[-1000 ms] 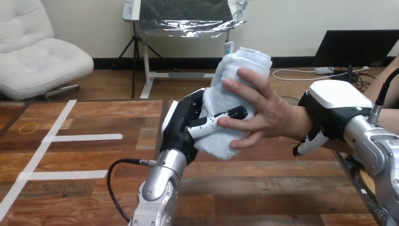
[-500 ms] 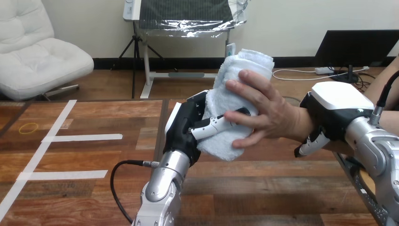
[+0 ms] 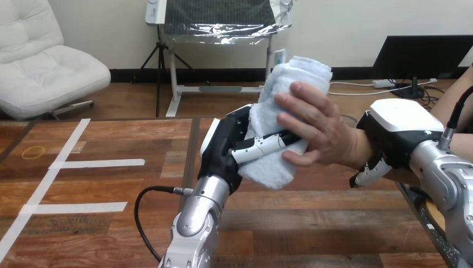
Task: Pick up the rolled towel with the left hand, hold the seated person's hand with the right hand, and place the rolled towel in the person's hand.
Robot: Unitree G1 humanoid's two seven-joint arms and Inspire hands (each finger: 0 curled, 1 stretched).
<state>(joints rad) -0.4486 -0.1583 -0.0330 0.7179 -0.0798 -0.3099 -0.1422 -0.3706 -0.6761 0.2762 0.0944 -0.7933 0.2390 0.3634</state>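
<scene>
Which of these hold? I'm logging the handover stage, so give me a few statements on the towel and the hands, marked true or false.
1. The rolled towel lies flat on the table. False: it is held up above the table, roughly upright.
2. The left hand is curled round the rolled towel. True.
3. The person's hand has its fingers on the rolled towel. True.
4. The right hand grips the rolled towel. False: it is at the person's wrist, fingers curled under it, apart from the towel.
</scene>
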